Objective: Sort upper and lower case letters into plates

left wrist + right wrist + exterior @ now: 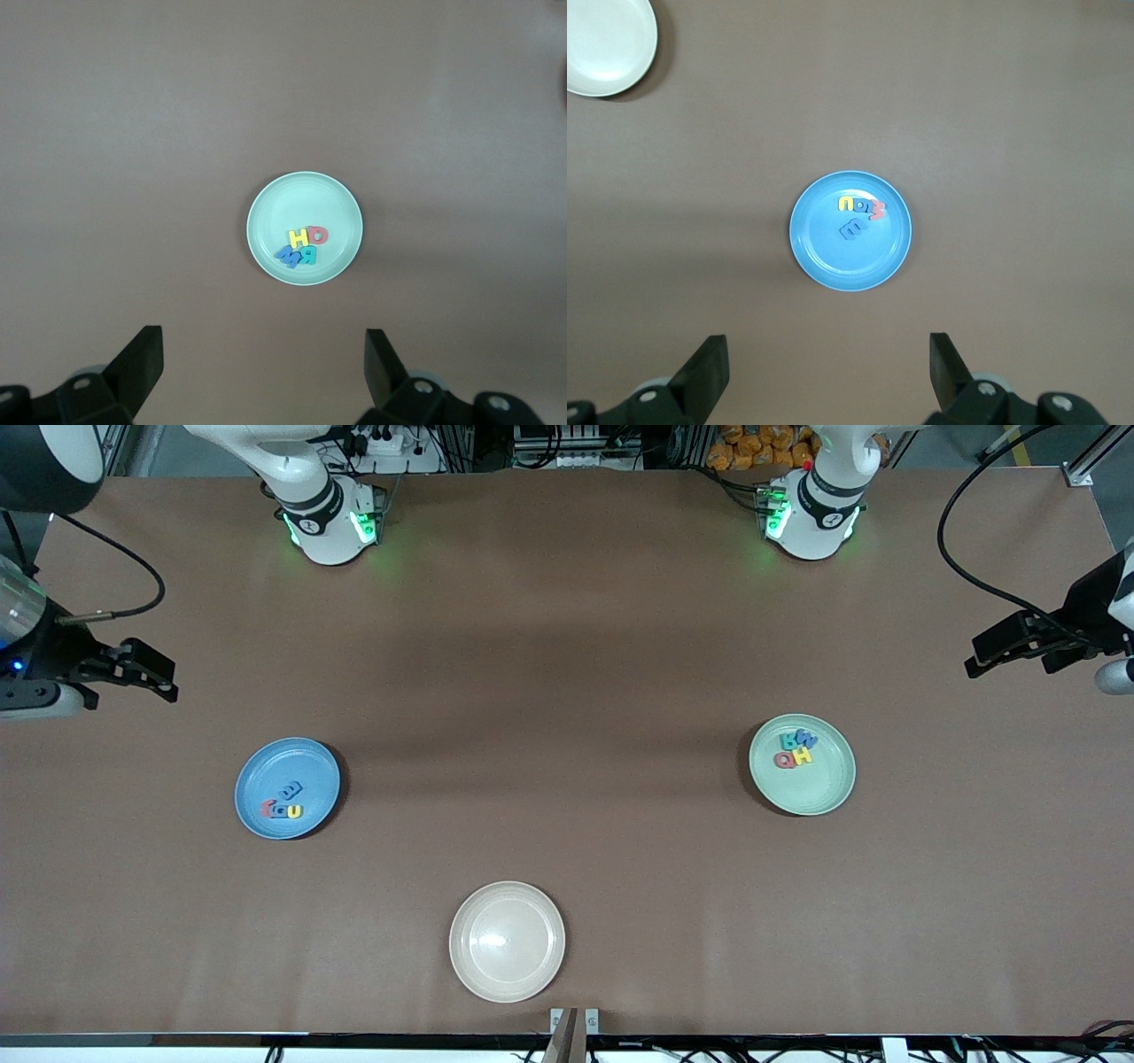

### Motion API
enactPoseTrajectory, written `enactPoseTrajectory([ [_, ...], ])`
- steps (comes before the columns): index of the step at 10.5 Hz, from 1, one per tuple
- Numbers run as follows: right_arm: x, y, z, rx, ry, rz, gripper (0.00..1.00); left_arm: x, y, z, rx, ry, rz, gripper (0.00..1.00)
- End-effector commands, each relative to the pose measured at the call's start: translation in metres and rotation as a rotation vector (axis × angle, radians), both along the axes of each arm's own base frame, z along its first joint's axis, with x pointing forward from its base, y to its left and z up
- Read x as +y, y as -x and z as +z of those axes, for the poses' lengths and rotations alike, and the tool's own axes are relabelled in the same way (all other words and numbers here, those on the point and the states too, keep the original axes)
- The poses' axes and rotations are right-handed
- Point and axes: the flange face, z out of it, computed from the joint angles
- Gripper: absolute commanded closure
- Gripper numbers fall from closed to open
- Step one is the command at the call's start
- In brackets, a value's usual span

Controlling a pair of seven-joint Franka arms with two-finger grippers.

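- Eight letters, as best I count them, lie in two huddles, and none is left loose on the table (567, 691), which I read as the sorting done.
- Four lie in the blue plate (266, 766): a blue a (291, 789) just above a row that ends in a yellow u (294, 810), with a red piece (267, 809) at the row's other end. They look lower case, though the red one is too small for me to name.
- Four more lie in the green plate (828, 788): a yellow H (802, 756), a red Q (784, 760), a blue W (804, 738) and a teal piece (788, 740) touching one another, upper case by their shapes.
- Each huddle sits off centre, toward my bases, probably because that is where I drop them when reaching out.
- Each plate lies toward one arm's end of the table, blue by my right arm and green by my left, so each arm serves its own.
- My cream plate (507, 974) lies nearest the front camera, between the other two, with nothing in it.
- My right gripper (164, 682) hangs over bare table at its own end, jaws spread wide and holding nothing.
- My left gripper (974, 664) mirrors it at the other end, fingers (142, 359) parted wide and holding nothing.
- Both arms wait clear of the plates.
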Motion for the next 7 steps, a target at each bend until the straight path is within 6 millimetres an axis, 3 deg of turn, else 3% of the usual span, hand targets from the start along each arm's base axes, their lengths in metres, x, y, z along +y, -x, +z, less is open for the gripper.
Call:
enactPoseTrajectory([
  [1,-0.004,0.004,0.023,0.010,-0.036,-0.034,0.00,-0.001,0.005,0.003,0.001,-0.065,-0.069,0.00],
  [4,-0.017,0.011,0.041,0.021,-0.048,-0.057,0.00,-0.002,0.004,0.001,0.004,-0.065,-0.068,0.00],
  [7,-0.015,0.014,0.047,0.013,-0.049,-0.054,0.00,-0.005,0.005,0.001,0.004,-0.063,-0.063,0.00],
])
